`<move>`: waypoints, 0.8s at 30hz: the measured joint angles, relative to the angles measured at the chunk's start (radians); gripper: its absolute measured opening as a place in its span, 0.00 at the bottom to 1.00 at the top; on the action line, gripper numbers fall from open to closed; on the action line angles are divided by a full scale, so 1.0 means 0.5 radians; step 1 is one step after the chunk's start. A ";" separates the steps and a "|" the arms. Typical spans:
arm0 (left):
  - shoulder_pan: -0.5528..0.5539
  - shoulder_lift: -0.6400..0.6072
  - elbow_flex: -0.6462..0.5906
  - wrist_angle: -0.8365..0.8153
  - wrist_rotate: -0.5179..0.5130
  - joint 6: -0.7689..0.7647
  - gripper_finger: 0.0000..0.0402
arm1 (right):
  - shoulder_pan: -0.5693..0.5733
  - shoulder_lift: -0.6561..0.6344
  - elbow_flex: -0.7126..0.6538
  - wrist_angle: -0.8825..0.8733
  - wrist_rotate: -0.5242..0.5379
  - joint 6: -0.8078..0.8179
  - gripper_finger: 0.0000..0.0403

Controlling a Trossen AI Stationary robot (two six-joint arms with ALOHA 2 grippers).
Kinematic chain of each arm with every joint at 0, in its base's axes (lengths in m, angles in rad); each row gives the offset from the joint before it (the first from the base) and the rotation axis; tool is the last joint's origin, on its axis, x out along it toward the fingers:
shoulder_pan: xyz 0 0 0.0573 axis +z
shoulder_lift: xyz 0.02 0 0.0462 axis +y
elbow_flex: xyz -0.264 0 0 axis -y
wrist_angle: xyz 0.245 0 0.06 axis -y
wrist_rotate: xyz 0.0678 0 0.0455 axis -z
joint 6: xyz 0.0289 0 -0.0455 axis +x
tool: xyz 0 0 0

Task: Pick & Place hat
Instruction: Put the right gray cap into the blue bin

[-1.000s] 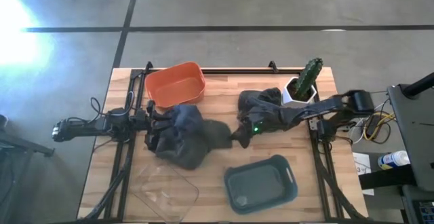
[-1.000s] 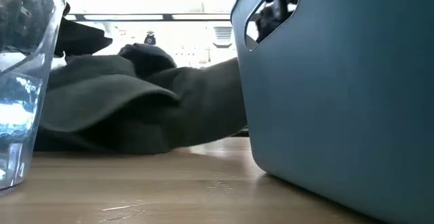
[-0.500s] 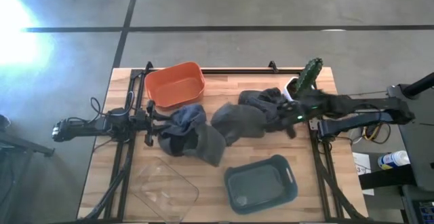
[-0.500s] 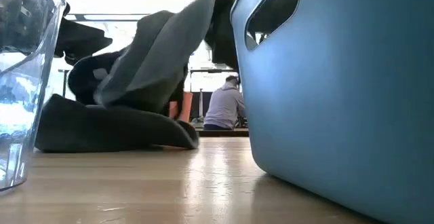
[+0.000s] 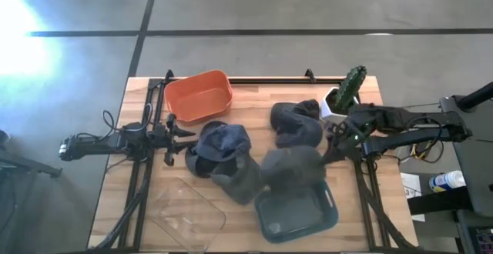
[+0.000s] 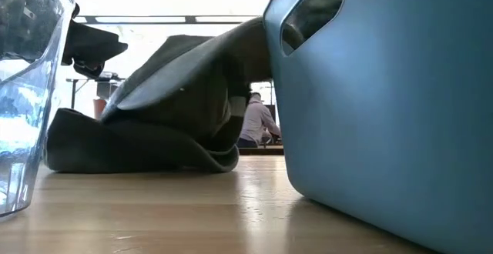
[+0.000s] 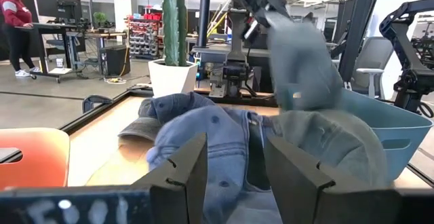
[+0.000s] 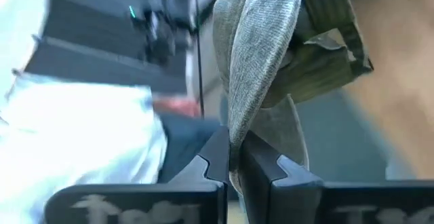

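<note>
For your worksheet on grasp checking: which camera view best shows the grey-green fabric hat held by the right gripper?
The right wrist view: the grey-green fabric hat is pinched in the right gripper. The high view shows it over the blue bin; the left wrist view blurs it.

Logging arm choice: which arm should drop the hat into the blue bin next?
Right. The right gripper is shut on the grey hat, which hangs over the blue bin's far edge. The left gripper is open and empty, back by the denim hat, farther from the bin.
</note>
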 joint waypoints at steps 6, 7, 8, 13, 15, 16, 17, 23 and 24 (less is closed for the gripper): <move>0.001 0.000 0.000 0.000 0.000 0.000 0.35 | 0.104 0.165 -0.013 -0.017 -0.152 0.078 0.03; 0.000 0.000 0.000 0.000 0.000 0.000 0.35 | 0.122 0.200 -0.016 -0.018 -0.157 0.077 0.03; 0.001 0.001 0.000 0.000 0.001 0.001 0.35 | 0.140 0.235 -0.018 -0.018 -0.178 0.077 0.03; 0.000 0.000 0.000 0.000 0.000 0.001 0.35 | 0.210 0.443 -0.024 0.040 -0.341 0.077 0.03; 0.001 0.000 0.000 0.000 0.000 0.000 0.35 | 0.227 0.527 -0.024 0.047 -0.403 0.080 0.03; 0.000 0.000 0.000 0.000 0.000 0.001 0.35 | 0.236 0.571 -0.024 0.047 -0.428 0.069 0.03; 0.000 0.000 0.000 0.000 0.000 0.000 0.35 | 0.246 0.617 -0.024 0.047 -0.464 0.051 0.03; 0.000 0.000 0.000 0.000 0.000 0.000 0.35 | 0.273 0.829 -0.026 0.114 -0.583 -0.108 0.03; 0.001 0.000 0.000 0.000 0.000 0.001 0.35 | 0.273 0.852 -0.026 0.129 -0.581 -0.133 0.03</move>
